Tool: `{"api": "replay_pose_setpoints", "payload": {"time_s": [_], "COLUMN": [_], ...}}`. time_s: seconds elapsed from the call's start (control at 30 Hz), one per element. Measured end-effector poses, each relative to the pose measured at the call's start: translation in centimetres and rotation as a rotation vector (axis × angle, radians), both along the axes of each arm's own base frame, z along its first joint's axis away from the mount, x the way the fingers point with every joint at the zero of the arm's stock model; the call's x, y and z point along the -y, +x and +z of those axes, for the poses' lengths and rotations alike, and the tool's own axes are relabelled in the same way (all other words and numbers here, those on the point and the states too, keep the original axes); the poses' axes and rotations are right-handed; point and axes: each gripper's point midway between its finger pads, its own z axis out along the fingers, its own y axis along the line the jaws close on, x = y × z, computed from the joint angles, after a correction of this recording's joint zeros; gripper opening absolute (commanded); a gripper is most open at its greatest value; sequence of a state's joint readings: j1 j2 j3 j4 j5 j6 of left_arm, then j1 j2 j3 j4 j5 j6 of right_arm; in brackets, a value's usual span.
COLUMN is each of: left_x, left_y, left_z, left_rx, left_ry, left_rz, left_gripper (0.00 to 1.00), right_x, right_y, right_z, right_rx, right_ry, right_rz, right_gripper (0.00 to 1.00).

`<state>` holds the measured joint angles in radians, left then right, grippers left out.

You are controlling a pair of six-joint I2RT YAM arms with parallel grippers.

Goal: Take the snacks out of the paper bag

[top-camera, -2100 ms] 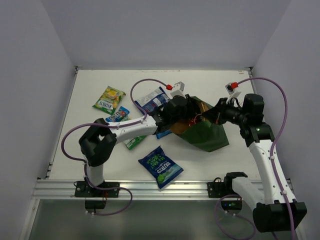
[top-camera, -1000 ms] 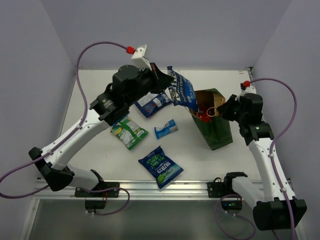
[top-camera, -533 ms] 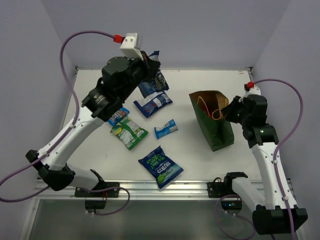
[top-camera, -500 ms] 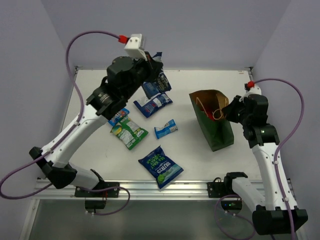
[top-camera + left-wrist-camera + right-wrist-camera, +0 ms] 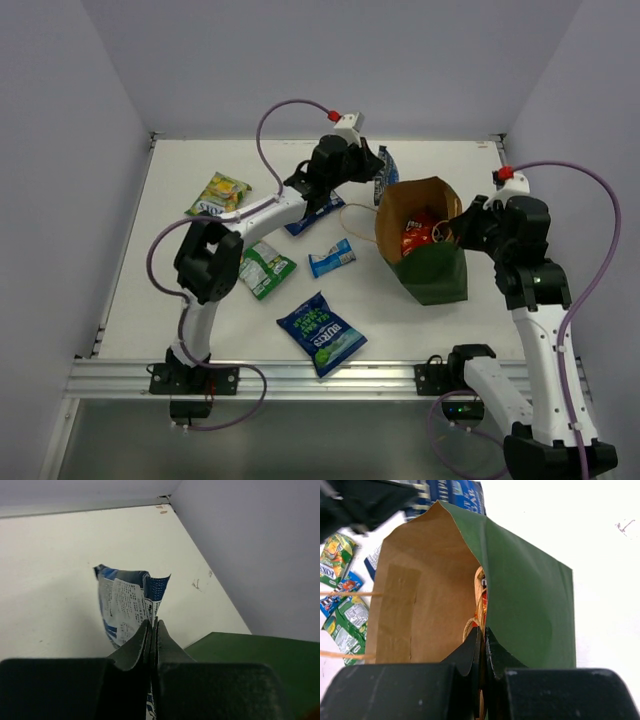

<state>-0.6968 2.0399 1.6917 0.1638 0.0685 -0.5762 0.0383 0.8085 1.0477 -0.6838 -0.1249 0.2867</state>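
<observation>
White tabletop (image 5: 400,330). A green bag (image 5: 435,280) stands right of centre, mouth open, a red packet (image 5: 415,235) inside. The right claw (image 5: 482,634) is clamped on the bag's rim. The left claw (image 5: 153,626) pinches a blue packet (image 5: 125,605) just beyond the bag. Likely step: removing that packet; next, release it among the other snacks (image 5: 322,335) lying left.

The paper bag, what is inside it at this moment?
Inside the paper bag one red-orange packet shows against the brown lining. Whether anything more lies under it cannot be seen; the bag's walls cover the bottom.
</observation>
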Motion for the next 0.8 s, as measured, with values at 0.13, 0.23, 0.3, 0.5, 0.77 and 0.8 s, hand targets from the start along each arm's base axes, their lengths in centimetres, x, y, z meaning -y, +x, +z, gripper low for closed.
{"api": "replay_pose_setpoints", "payload": {"time_s": [0.13,0.23,0.3,0.5,0.77,0.8], "left_x": [1.3,0.2,-1.1,-6.0,-12.6,-13.5], "left_y": [2.0,2.1,1.9,-0.5,-6.7,-7.6], "left_z": [-5.7,-10.2,-12.2,-10.2,10.1,11.3], "left_rx": [-0.092,-0.172,-0.206,-0.209,0.195,0.225], "left_ry": [-0.087,-0.063,-0.031,0.113,0.115,0.119], "left_rz": [-0.028,-0.007,0.012,0.059,0.072,0.076], "left_gripper": [0.39,0.78,0.92,0.98,0.98,0.98], "right_x": [0.0,-0.1,-0.1,0.1,-0.2,0.0], "right_y": [-0.3,-0.4,-0.5,0.0,2.1,2.4], "right_z": [0.3,0.2,0.3,0.0,0.6,0.9], "right_rx": [0.015,0.024,0.031,0.049,0.135,0.153], "right_ry": [-0.015,-0.027,-0.041,-0.118,-0.350,-0.382], "right_rz": [0.014,0.028,0.039,0.062,0.180,0.187], "right_gripper": [0.00,0.00,0.00,0.00,0.00,0.00]}}
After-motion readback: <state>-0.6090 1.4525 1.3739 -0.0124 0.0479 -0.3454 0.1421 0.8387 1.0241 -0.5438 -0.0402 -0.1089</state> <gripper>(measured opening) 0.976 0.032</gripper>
